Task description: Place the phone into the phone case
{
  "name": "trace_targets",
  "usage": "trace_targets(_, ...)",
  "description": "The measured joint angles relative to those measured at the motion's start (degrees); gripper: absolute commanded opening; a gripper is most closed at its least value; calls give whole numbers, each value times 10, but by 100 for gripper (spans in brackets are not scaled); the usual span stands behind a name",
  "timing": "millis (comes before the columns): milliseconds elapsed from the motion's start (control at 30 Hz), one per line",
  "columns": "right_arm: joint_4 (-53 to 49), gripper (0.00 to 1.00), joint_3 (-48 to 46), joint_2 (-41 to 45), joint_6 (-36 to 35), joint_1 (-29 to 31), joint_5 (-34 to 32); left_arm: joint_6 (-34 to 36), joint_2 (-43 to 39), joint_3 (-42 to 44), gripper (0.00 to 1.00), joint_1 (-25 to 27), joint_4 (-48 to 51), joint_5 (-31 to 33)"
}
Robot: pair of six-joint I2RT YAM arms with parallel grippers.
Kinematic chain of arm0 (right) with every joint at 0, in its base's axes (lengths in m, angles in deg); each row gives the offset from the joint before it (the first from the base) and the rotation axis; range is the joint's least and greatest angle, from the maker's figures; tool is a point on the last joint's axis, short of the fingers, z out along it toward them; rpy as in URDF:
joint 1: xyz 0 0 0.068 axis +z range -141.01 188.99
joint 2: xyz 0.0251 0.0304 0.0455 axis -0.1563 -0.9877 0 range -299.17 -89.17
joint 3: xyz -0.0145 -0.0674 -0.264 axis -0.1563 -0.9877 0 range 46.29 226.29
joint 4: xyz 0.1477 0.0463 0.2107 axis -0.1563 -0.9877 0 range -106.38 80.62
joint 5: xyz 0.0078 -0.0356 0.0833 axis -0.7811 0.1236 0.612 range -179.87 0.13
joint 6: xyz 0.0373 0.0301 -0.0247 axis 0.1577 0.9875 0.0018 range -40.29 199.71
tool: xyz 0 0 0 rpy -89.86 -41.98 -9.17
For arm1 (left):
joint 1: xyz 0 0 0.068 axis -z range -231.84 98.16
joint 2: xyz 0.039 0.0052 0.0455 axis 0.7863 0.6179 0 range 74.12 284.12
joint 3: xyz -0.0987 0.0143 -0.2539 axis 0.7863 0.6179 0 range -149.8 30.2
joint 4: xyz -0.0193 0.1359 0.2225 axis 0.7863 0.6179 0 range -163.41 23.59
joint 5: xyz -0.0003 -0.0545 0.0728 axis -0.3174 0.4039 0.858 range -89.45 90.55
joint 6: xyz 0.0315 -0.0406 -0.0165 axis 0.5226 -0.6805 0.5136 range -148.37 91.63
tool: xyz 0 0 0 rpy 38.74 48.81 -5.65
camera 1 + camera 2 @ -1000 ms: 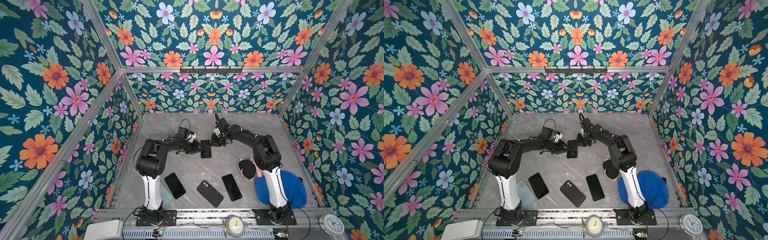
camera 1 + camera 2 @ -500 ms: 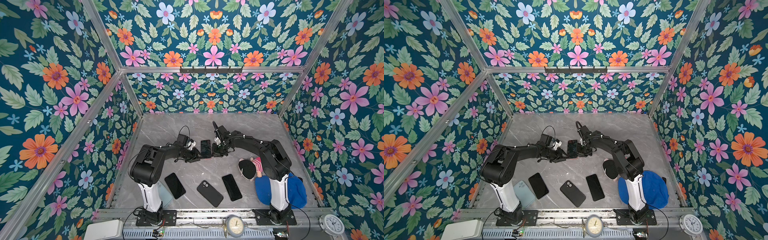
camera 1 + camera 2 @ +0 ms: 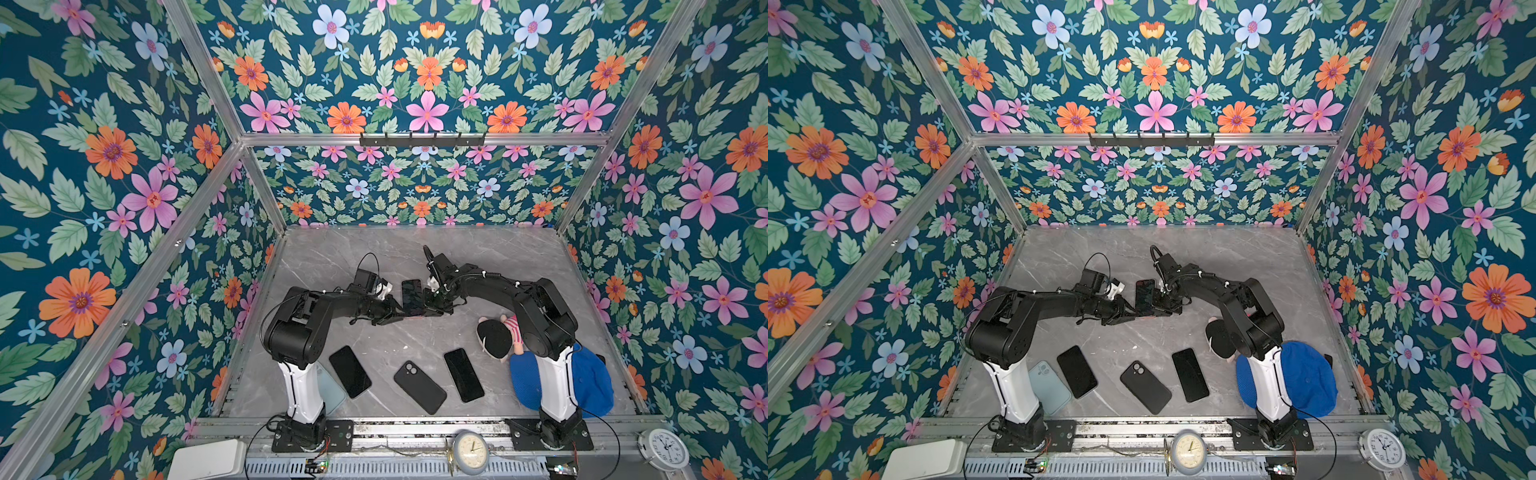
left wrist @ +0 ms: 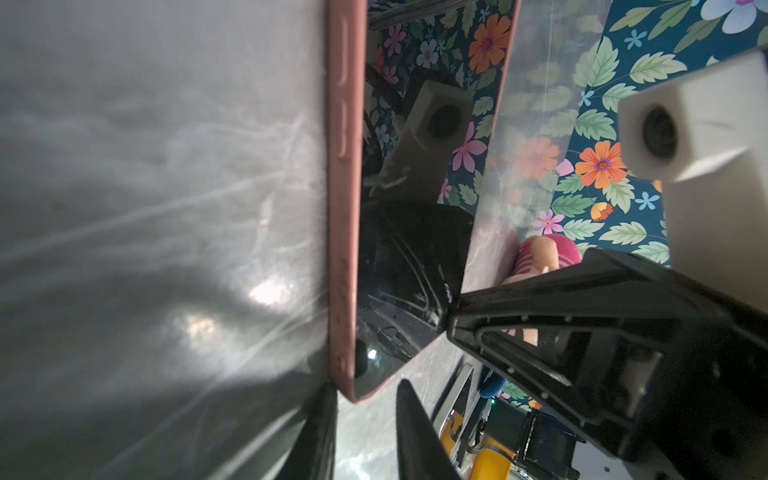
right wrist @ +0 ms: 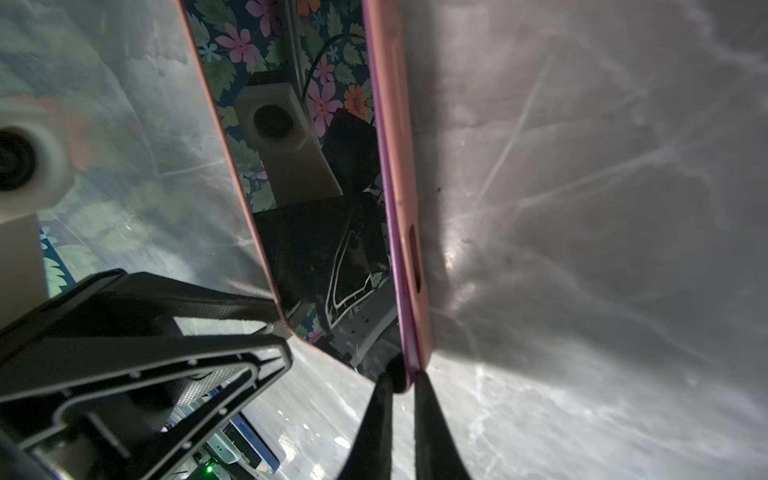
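Phone [image 3: 412, 296] in the pink phone case [image 4: 344, 208], middle of the table [image 3: 332, 257], an arm on each near corner.
Right gripper [image 5: 403, 376] is pinched tight on one corner of the phone case. Left gripper [image 4: 363, 386] straddles the other corner with its jaws apart: one finger [image 4: 318, 436] is against the case back, the other is just clear of the screen. A purple phone edge shows along the case rim in the right wrist view. Can't tell if it's fully seated.
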Motion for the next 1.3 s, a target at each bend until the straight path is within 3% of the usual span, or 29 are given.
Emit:
trace_targets(233,-4,2,-1,-6,0,0,-4,0,3,0,26,-1,-2,-4)
trace_targets(467,-6,5,1,-12,0,0,-7,0,3,1,26,-1,-4,-5)
trace_targets(533,-14,10,6,-5,0,0,-12,0,0,2,28,-2,-4,-2)
trace_targets(667,-33,29,5,23,-6,5,-45,12,-15,2,34,-3,11,22)
trace_targets(900,-35,37,29,2,-16,4,-66,20,-25,3,37,-9,21,38)
trace_targets(1000,-31,37,31,-7,-17,5,-62,19,-25,5,37,-9,16,34)
trace_targets(1300,-6,19,11,-12,-12,4,-35,9,-7,5,35,5,-23,15)
